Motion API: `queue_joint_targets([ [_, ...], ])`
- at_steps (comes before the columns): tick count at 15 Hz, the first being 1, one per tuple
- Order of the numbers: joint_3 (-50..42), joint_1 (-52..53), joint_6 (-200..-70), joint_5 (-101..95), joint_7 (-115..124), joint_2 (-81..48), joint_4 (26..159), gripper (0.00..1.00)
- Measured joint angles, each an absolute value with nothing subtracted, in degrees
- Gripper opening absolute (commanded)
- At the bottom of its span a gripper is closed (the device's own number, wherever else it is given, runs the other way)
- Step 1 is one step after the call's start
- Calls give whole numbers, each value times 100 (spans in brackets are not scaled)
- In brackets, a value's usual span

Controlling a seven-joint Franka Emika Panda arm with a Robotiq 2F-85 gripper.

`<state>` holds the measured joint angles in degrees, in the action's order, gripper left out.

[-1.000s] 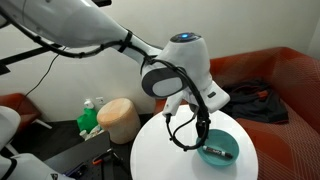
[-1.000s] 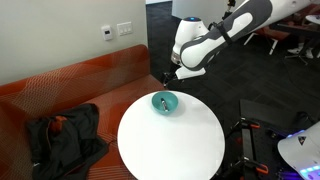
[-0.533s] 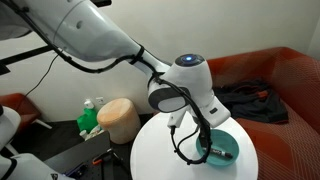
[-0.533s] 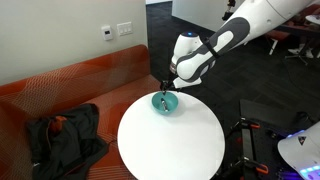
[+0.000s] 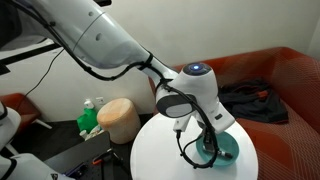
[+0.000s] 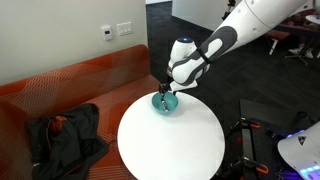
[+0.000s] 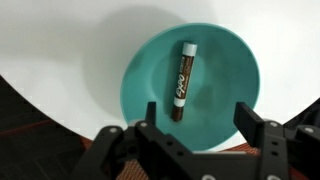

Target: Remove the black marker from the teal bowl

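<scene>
The teal bowl sits near the edge of the round white table. The black marker lies inside it, its length running up and down the wrist view, with white lettering on its barrel. My gripper is open, its two black fingers spread over the near half of the bowl, above the marker's lower end and apart from it. In both exterior views the gripper hangs just over the bowl, and the marker is visible there.
An orange-red sofa curves behind the table, with a black jacket on it. A tan round stool and green items stand beside the table. The table's edge lies close to the bowl.
The arm has lowered and moved over the bowl; the gripper, earlier above and beside it, now hangs just over the bowl's inside. The bowl and marker have not moved.
</scene>
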<state>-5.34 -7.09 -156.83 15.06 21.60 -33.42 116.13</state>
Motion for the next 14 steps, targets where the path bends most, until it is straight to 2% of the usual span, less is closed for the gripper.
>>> queue_joint_targets([
  [14,-539,-711,-15446,1506,2160,-4064,10869,79],
])
